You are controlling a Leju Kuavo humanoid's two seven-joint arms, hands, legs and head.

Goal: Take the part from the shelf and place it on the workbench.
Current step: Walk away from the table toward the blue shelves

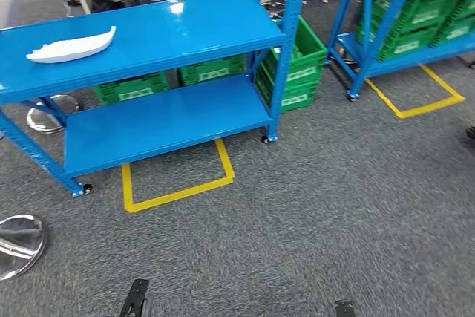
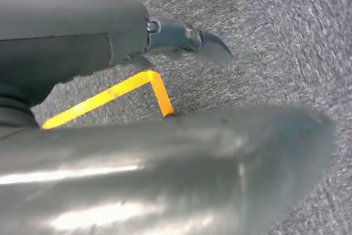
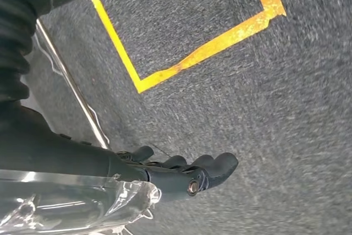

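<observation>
From the head view, the white part (image 1: 71,44) lay flat on the top board of the nearer blue shelf (image 1: 168,31), toward that shelf's left end, untouched by either hand. Green crates (image 1: 291,64) sat behind and beside the shelf's right post, and yellow floor tape (image 1: 177,183) marked a box on the grey carpet just in front of the shelf's lower board; a second blue shelf (image 1: 403,5) stood well apart to the right. No workbench could be made out. In the left wrist view, the left hand (image 2: 182,39) hung over carpet above a corner of yellow tape, its dark fingers held out loosely and gripping nothing. In the right wrist view, the right hand (image 3: 195,171) likewise hung over carpet near a taped corner, fingers gently curved but apart, holding nothing. By this evidence the task had barely started: the approach to the shelf, the pickup, the carry and the placing on the workbench all appeared to remain.
</observation>
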